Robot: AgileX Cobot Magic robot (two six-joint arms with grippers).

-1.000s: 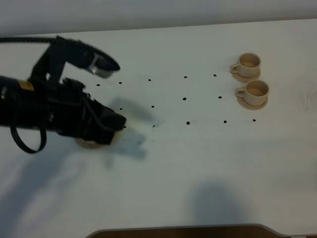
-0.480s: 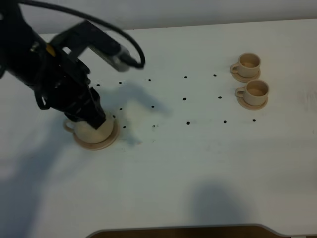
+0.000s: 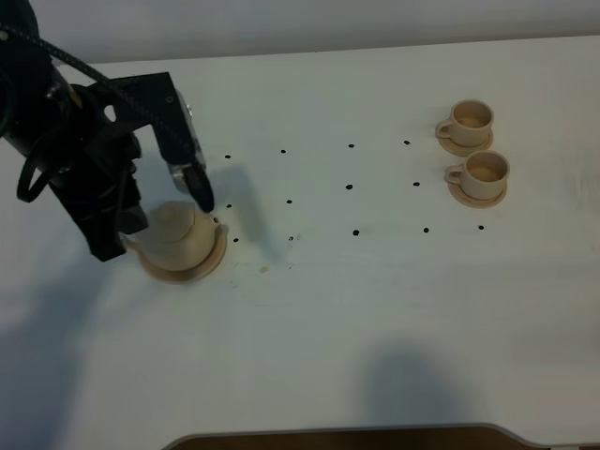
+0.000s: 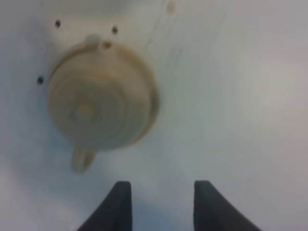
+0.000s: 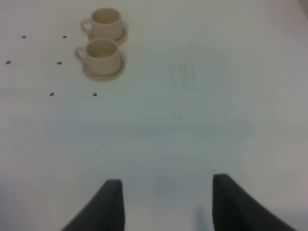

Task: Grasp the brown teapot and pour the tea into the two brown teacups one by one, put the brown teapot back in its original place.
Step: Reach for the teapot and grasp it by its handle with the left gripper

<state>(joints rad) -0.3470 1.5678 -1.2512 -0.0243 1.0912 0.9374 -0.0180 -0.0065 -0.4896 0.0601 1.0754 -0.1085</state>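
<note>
- The white bench fills every view, and small black dots are marked on it in rows.
- On the left part of the bench the brown teapot stands upright on the large saucer, with its lid on.
- Its loop handle points to the side of the left arm, and its short spout points to the opposite side.
- The left arm hangs over and beside the teapot. In the high view a black part of it covers the teapot's edge, and I cannot tell if it touches there.
- The left jaws stand apart with only bare bench between them, so they hold nothing. In the left wrist view their tips are near the handle, with a gap to it.
- On the right part, well apart from the teapot, the far teacup and the near teacup stand just beside each other.
- Each teacup stands upright on its own small saucer, with the handle turned to the teapot's side.
- I cannot tell if there is tea inside them.
- The right jaws are wide apart over bare bench and hold nothing. In the right wrist view both teacups are well ahead of them.
</note>
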